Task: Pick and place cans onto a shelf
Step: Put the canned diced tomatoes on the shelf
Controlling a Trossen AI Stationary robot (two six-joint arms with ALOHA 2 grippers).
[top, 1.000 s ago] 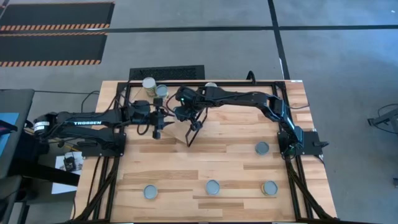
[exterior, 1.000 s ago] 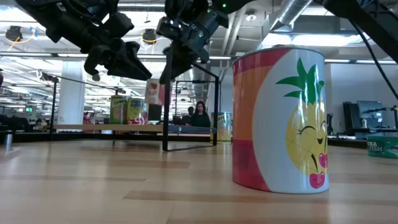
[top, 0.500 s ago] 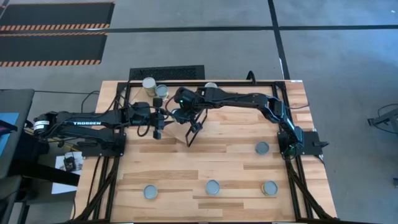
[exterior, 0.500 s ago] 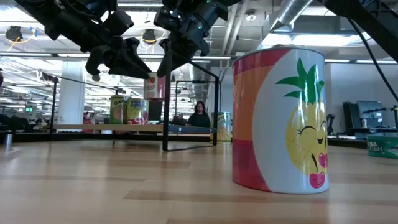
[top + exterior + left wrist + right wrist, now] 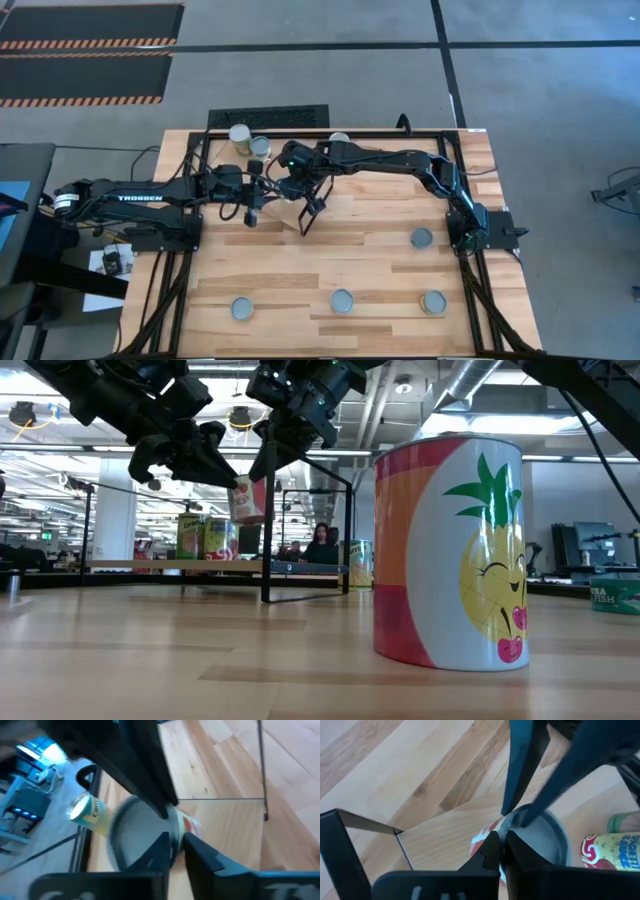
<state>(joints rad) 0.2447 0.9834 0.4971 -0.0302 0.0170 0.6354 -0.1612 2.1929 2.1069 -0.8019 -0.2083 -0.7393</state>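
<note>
Both the left hand (image 5: 253, 203) and right hand (image 5: 297, 186) pinch 1 red-labelled can (image 5: 246, 499) at its rim, held above the plywood shelf (image 5: 225, 827). Opposed pulls could twist it loose, dropping it onto the shelf.

The high view looks straight down on the whole desk (image 5: 370, 260). The low view looks level across it. Both wrist views sit close above one can (image 5: 145, 842).

left pincer (image 5: 256, 194), right pincer (image 5: 287, 181), both clamped
</note>
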